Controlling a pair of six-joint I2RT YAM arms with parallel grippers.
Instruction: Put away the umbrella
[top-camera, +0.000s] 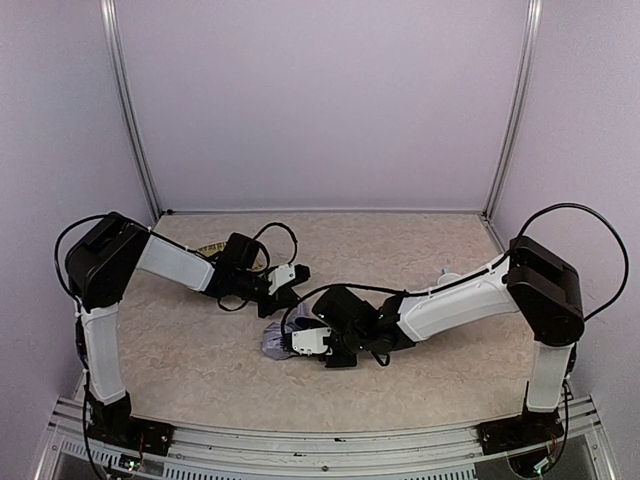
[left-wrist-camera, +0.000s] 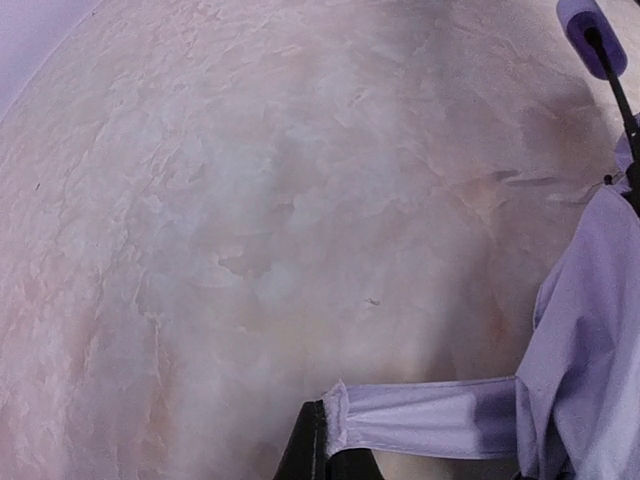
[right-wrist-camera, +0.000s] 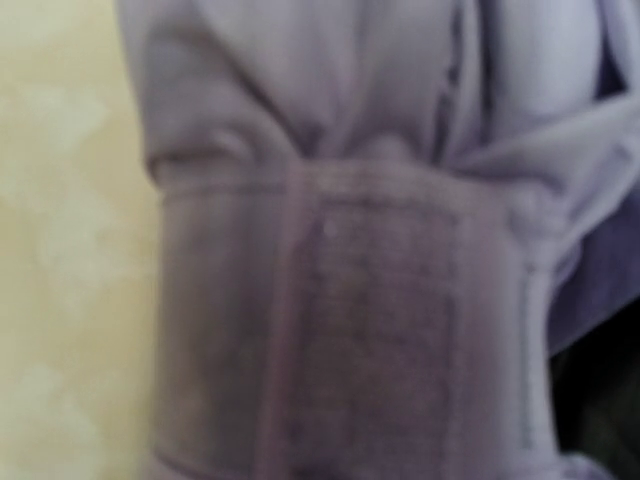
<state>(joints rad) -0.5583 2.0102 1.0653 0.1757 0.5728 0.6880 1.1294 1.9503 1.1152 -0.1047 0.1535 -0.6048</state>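
Observation:
The umbrella (top-camera: 274, 341) is a bunched pale lilac bundle at the middle of the table. My right gripper (top-camera: 288, 342) is clamped on it; in the right wrist view the folded fabric and its closing strap (right-wrist-camera: 350, 330) fill the frame, blurred, and hide the fingers. In the left wrist view my left gripper (left-wrist-camera: 335, 440) is shut on the end of the lilac strap (left-wrist-camera: 430, 415), which runs taut to the right into the canopy (left-wrist-camera: 590, 350). The thin black shaft (left-wrist-camera: 617, 95) and small lilac handle (left-wrist-camera: 590, 30) stick out at the upper right.
A woven straw tray (top-camera: 212, 248) peeks out behind the left arm at the back left. A pale cup (top-camera: 449, 275) sits behind the right forearm. Lilac walls and metal posts close in the table's back and sides. Black cables loop over both arms.

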